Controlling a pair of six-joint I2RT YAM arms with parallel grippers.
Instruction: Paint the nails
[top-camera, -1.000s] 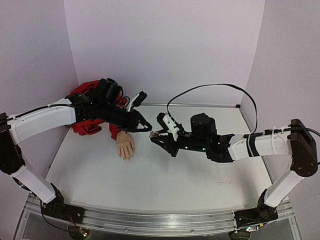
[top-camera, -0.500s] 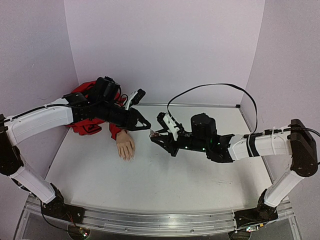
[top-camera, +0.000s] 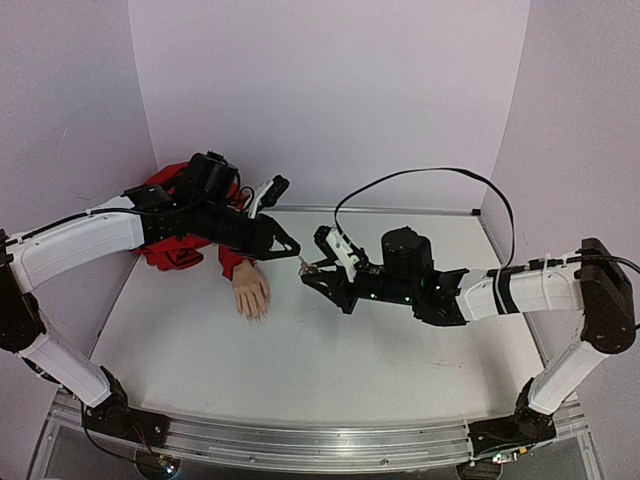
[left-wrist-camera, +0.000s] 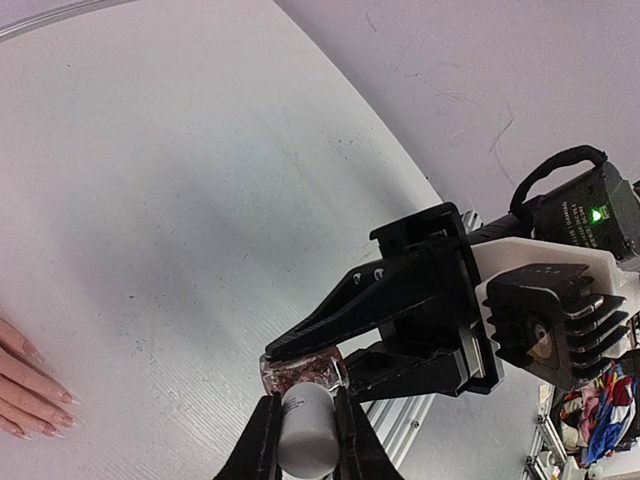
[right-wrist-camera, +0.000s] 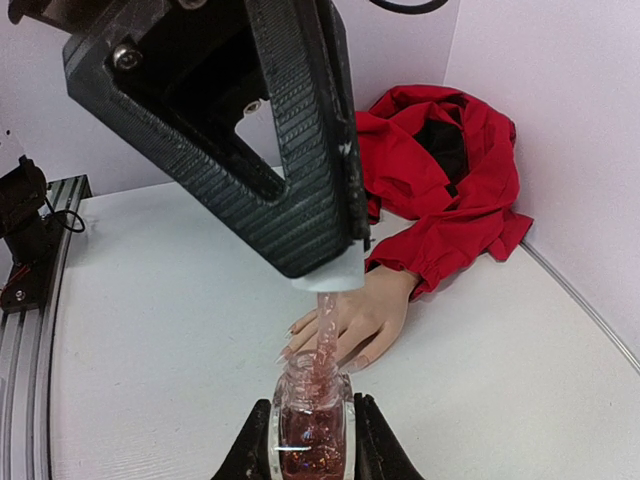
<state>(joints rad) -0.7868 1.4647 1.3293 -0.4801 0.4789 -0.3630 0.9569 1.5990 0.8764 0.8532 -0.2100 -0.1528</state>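
Observation:
The mannequin hand lies palm down at the table's back left, its red sleeve behind it. Its pale nails point toward the grippers; a few nails also show in the left wrist view. My right gripper is shut on the pinkish glitter polish bottle. My left gripper is shut on the white cap, held just above the bottle's open neck. The brush stem still reaches down into the neck. Both grippers meet in the air right of the hand.
The red garment is bunched in the back left corner against the wall. A black cable loops above the right arm. The metal rail runs along the table's near edge.
My left gripper has drawn slightly up and back to the left with the cap, away from the bottle. The right arm and the mannequin hand have not moved.

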